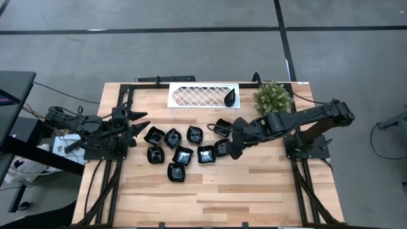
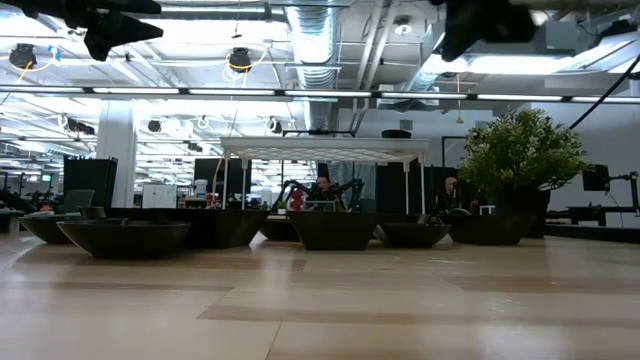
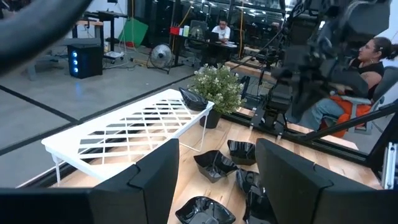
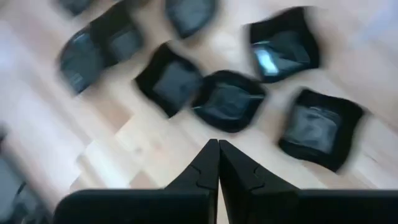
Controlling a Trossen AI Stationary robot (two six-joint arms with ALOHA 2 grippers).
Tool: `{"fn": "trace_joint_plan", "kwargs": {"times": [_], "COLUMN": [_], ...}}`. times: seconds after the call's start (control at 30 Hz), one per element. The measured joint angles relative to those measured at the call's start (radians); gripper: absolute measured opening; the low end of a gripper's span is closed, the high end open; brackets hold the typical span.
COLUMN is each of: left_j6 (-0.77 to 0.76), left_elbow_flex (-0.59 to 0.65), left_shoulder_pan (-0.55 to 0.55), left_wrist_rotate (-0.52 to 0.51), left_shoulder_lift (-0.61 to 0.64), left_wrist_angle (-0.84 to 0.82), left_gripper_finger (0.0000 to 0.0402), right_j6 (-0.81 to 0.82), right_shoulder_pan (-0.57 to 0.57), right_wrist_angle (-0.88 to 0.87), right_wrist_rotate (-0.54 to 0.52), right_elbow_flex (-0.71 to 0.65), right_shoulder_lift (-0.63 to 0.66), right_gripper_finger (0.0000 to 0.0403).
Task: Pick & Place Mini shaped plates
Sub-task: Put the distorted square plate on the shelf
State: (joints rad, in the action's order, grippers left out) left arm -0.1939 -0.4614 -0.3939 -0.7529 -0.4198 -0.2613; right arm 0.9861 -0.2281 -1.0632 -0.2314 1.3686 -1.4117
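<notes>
Several mini shaped plates, small glossy black dishes, lie rim up in a loose cluster (image 1: 182,155) on the wooden table's middle. A leaf-shaped one (image 1: 231,98) rests on the right end of the white lattice tray (image 1: 191,95). My right gripper (image 1: 234,151) hangs shut and slanting down over the cluster's right side. In the right wrist view its fingertips (image 4: 217,144) point just short of a squarish plate (image 4: 227,99), and it holds nothing. My left gripper (image 1: 135,124) waits open at the cluster's left, raised off the table, its fingers (image 3: 155,180) level and empty.
A green plant (image 1: 273,98) in a dark pot stands right of the tray at the far side. Black frame rails (image 1: 121,102) run along the table's left, right and far edges. Bare wood (image 1: 210,197) lies between the plates and the near edge. People sit in the room beyond.
</notes>
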Motion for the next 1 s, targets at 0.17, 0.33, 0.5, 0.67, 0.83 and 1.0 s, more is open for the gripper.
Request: {"fn": "trace_joint_plan", "kwargs": {"times": [0.17, 0.33, 0.5, 0.67, 0.83, 1.0], "left_j6": [-0.043, -0.058, -0.058, -0.058, -0.058, -0.058], "left_elbow_flex": [0.000, 0.000, 0.000, 0.000, 0.000, 0.000], "left_shoulder_pan": [0.000, 0.000, 0.000, 0.000, 0.000, 0.000], "left_wrist_rotate": [0.000, 0.000, 0.000, 0.000, 0.000, -0.001], "left_shoulder_lift": [0.000, 0.000, 0.000, 0.000, 0.000, 0.000], "left_wrist_angle": [0.001, 0.004, 0.012, 0.021, 0.025, 0.031], "left_gripper_finger": [0.0214, 0.0214, 0.0214, 0.0214, 0.0214, 0.0214], "right_j6": [-0.171, -0.220, -0.338, -0.445, -0.555, -0.627], "right_shoulder_pan": [0.001, -0.025, -0.054, -0.053, -0.053, -0.054], "right_wrist_angle": [0.054, 0.009, -0.013, -0.005, 0.023, 0.128], "right_wrist_rotate": [0.047, 0.054, 0.050, 0.051, 0.053, 0.081], "right_elbow_flex": [-0.046, -0.080, -0.082, -0.082, -0.082, -0.082], "right_shoulder_lift": [0.000, -0.001, -0.001, -0.001, 0.000, 0.000], "right_gripper_finger": [0.0003, 0.0008, 0.0016, 0.0038, 0.0067, 0.0081]}}
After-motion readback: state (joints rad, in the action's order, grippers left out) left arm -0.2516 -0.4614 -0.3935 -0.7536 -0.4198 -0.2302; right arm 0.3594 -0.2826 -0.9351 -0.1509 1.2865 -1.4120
